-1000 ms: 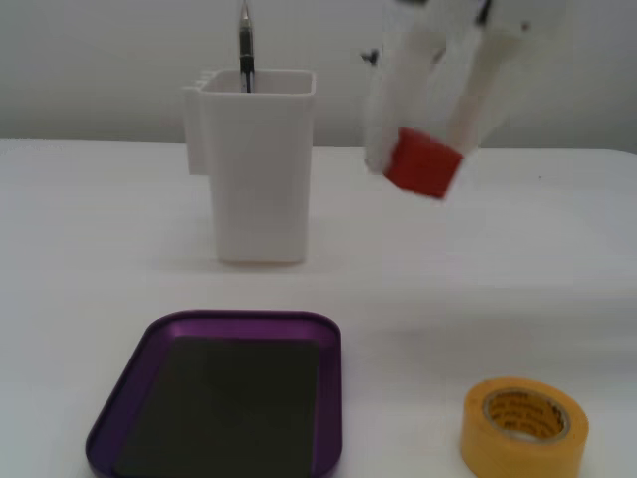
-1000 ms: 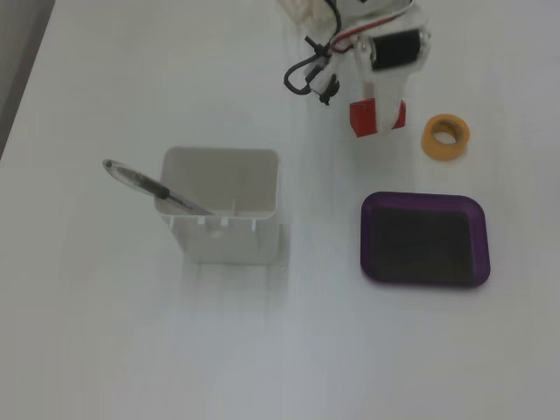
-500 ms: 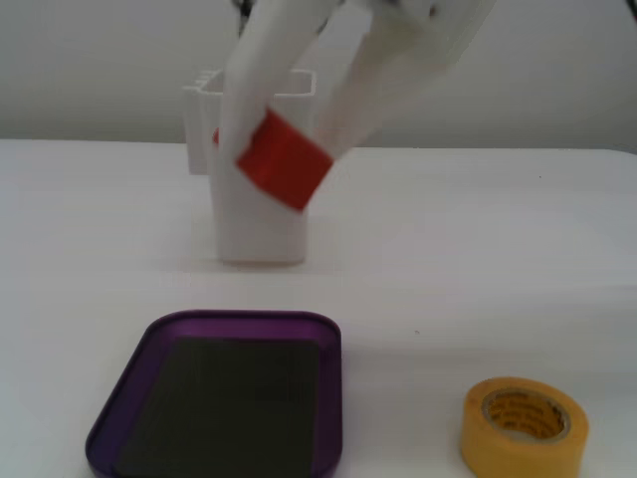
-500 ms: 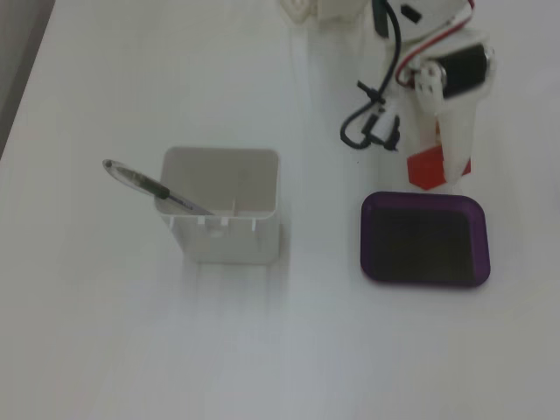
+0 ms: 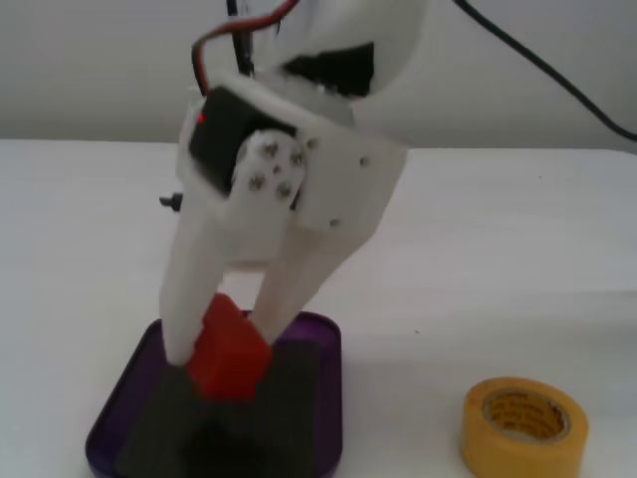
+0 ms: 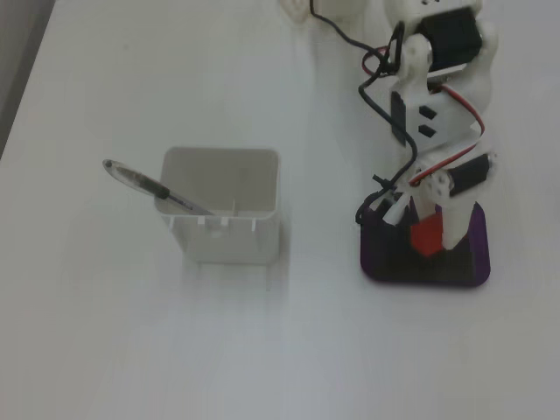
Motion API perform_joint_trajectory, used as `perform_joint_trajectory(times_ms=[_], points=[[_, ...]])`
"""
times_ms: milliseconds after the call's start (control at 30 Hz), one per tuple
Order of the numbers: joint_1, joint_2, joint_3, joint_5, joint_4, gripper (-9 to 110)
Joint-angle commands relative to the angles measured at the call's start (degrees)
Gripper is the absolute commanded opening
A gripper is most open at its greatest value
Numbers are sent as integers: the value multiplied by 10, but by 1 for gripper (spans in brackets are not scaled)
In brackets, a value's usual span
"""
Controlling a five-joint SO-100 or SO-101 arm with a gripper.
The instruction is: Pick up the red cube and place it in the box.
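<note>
A: How many items stood on the desk [image 6: 131,332]?

B: One red cube [image 5: 229,354], one purple box [image 5: 323,344], one white container [image 6: 223,219], one pen [image 6: 144,185] and one yellow tape roll [image 5: 525,428].

A: And the robot?

B: One arm [image 6: 437,96], bearing one tool [image 5: 221,349] with two fingers [image 5: 194,289].

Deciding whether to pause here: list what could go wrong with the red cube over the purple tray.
1. The red cube sits tilted between the gripper fingers, so it may tumble on release.
2. It hangs near the back rim of the box; it might catch the rim or bounce out.
3. Whether it touches the bottom is unclear.
</note>
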Motion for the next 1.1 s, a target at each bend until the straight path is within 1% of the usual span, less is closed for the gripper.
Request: perform_joint_trajectory(times_ms=[0, 67, 267, 467, 533, 700, 967, 1067], points=[[0, -3, -33, 2, 11, 0], [0, -3, -33, 1, 17, 0], [4, -10, -33, -4, 54, 8], [3, 1, -37, -4, 89, 9], [3, 16, -68, -2, 125, 10], [3, 56, -156, 2, 236, 20], [3, 76, -343, 3, 425, 21], [6, 91, -373, 4, 458, 20]])
